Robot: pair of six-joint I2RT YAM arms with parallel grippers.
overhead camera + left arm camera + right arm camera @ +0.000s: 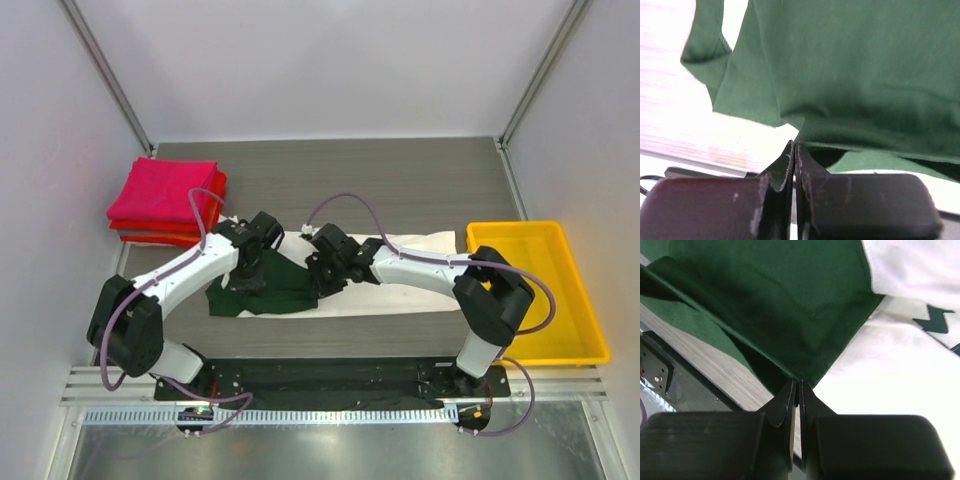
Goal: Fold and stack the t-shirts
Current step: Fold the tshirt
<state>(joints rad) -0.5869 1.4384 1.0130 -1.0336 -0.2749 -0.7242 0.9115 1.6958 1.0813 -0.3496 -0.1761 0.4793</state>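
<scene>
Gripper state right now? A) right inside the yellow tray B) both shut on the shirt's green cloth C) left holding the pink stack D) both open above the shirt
B: both wrist views show it: left gripper and right gripper have fingers pressed together, green cloth of the t-shirt pinched at the tips.

Spread t-shirt [400,300] is lying across the middle of the table [400,180], just beyond the arm bases. Stack of folded t-shirts [165,200] is sitting far left, behind and left of the spread one and apart from it. Tray [530,290] is sitting at the right edge, just beside the shirt's right end. Both grippers are sitting over the shirt's left half: left gripper [793,146] on the left, right gripper [796,384] just beside it on the right, each pinching a cloth edge.
</scene>
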